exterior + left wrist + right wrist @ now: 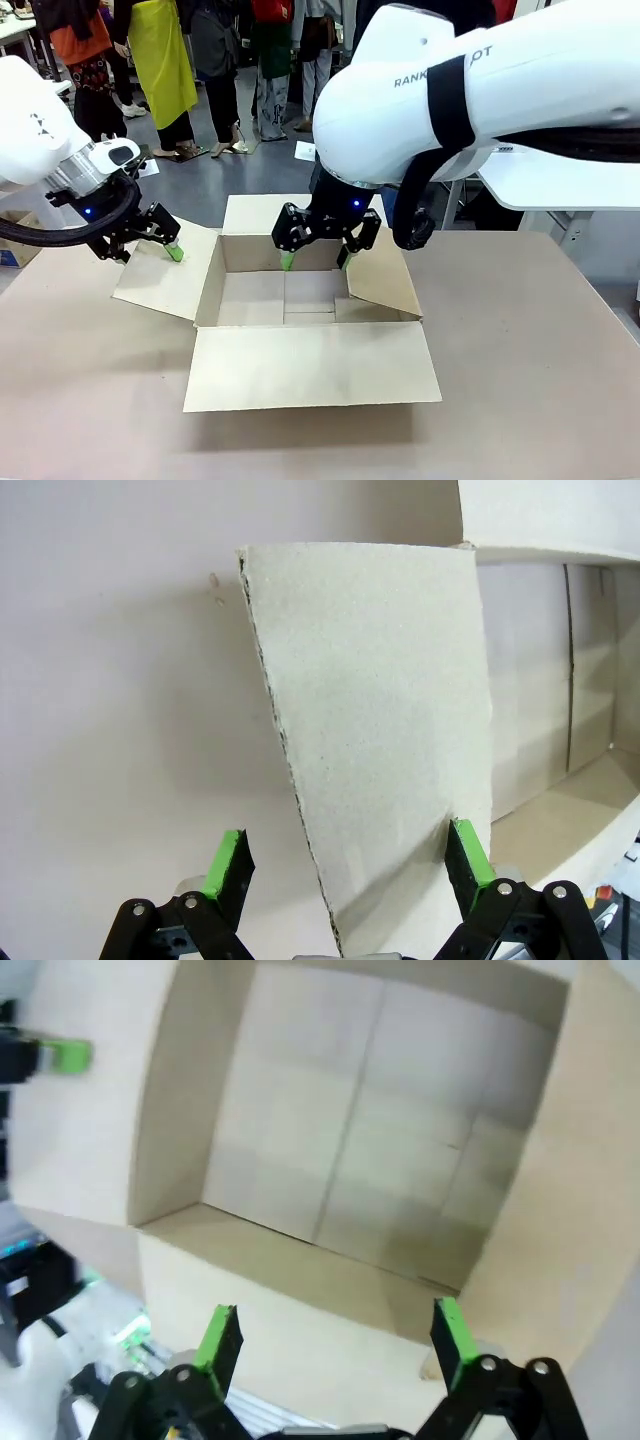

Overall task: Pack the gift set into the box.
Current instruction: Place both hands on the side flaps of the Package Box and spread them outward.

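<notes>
Item 1, nearest my front camera: tabletop (530, 400), tan, smooth and matte, spanning the lower half of the frame.

Item 2, centre frame: the box (255, 298), a shallow rectangular carton of plain brown corrugated cardboard with all four flaps open.
- The near flap (310, 365) lies flat toward me.
- The left flap (165, 275) slopes outward.
- The right flap (385, 275) stands at a slant.
- The far flap (255, 212) rises behind.
- Contents as I see them: a plain cardboard floor crossed by the seams of the bottom panels.

Item 3, left of centre: left gripper (148, 254), black with green pads, jaws apart, at the upper edge of the left flap. On its wrist camera the left gripper (348, 860) has that flap (370, 730) rising between its fingers, fluted raw edge on the picture's left. I cannot tell whether either pad touches the board.

Item 4, centre frame: right gripper (316, 260), jaws apart, fingertips held above the box's far side. Its wrist camera shows the right gripper (334, 1340) above the box interior (370, 1150), with the other gripper's green pad at upper left.

Item 5, upper right: right arm (540, 70), glossy white casing with a black band (450, 100). It blocks my sight of the far side behind the box.

Item 6, farthest, top left: several people standing on a grey floor, one in a yellow garment (160, 55). A white paper sheet (305, 150) lies on the floor.
</notes>
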`<action>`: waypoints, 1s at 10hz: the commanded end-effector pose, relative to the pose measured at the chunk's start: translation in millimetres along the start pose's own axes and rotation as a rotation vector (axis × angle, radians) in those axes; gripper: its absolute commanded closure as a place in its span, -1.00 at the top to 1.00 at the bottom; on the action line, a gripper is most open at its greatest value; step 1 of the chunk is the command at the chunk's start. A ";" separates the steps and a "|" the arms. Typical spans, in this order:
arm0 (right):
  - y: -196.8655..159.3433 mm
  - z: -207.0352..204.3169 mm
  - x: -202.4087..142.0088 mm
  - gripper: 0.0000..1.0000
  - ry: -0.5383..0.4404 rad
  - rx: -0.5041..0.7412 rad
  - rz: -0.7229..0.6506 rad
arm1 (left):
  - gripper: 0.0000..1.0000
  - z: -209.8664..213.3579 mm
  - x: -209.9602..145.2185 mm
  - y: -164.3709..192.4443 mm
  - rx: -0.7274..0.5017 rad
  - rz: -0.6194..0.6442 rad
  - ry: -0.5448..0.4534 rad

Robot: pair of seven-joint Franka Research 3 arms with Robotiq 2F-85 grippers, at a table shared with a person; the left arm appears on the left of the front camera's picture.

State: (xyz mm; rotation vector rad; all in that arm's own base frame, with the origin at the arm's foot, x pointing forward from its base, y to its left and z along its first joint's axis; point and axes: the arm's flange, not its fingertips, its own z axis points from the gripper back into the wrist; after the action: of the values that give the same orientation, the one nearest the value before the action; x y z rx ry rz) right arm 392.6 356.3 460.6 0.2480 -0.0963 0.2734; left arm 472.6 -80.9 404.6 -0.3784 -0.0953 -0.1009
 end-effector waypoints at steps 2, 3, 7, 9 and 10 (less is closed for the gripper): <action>6.5 8.7 22.8 1.00 0.053 -0.307 -0.098 | 1.00 0.9 -3.2 0.0 0.020 0.010 -0.007; 4.1 3.6 34.2 1.00 0.062 -0.358 -0.129 | 1.00 0.9 -3.2 0.0 0.020 0.010 -0.007; -9.4 -41.1 78.2 1.00 -0.011 -0.402 -0.310 | 1.00 0.9 -3.2 0.0 0.020 0.010 -0.007; -17.6 -52.9 84.4 1.00 -0.022 -0.467 -0.359 | 1.00 0.9 -3.2 0.0 0.020 0.010 -0.007; -19.0 -55.6 82.5 1.00 -0.022 -0.485 -0.364 | 1.00 0.9 -3.2 0.0 0.020 0.010 -0.007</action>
State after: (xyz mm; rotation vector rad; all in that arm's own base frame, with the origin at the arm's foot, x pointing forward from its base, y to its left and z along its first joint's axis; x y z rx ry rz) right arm 481.7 368.1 407.5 -0.1686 -0.1102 -0.0852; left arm 472.6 -80.4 404.4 -0.3782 -0.0953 -0.0997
